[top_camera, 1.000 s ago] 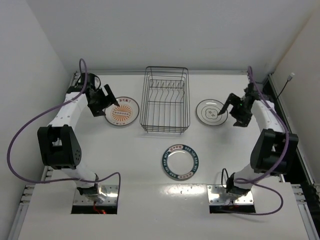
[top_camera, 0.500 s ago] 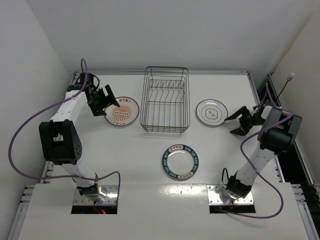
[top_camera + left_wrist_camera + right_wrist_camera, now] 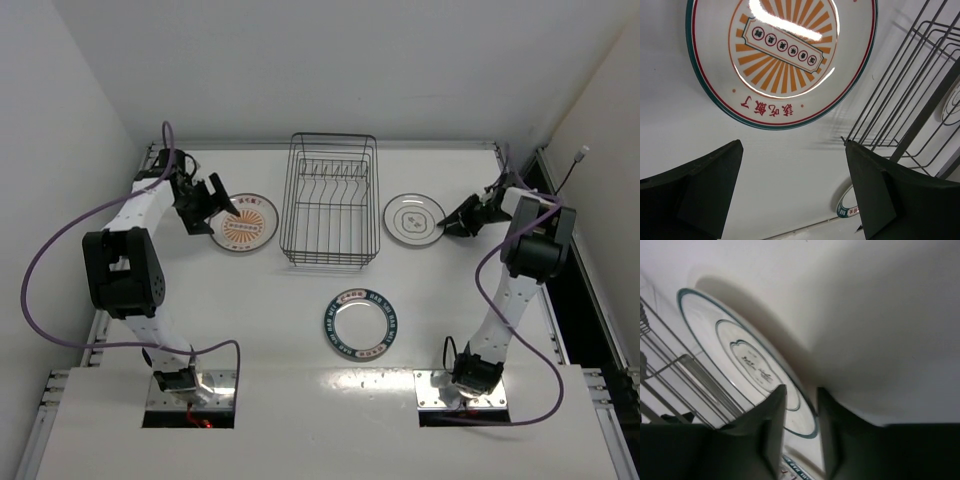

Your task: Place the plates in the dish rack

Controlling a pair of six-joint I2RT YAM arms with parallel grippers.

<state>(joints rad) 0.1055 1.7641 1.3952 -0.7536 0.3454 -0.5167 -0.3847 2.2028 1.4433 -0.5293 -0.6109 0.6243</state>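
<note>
Zero in the dish rack (image 3: 330, 258): your right gripper (image 3: 801, 395) sits narrow around the white plate (image 3: 412, 220) rim, grip unconfirmed; left gripper (image 3: 792, 145) wide open, empty; confirm clamp, then lift.

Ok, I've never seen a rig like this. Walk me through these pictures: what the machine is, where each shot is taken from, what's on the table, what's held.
These are two robot arms bolted at the near edge of a white table, each ending in a two-finger gripper. The wide picture looks down from above and behind them. The other two come from cameras on the wrists, so the dark shapes at the bottom are each arm's own fingers. On the table lie the sunburst plate, the white plate and the blue-rimmed plate. The wire dish rack stands between the first two, with no plate in it. The left gripper is open near the sunburst plate and holds nothing. The right gripper straddles the white plate's rim; whether it pinches it, I cannot tell.
</note>
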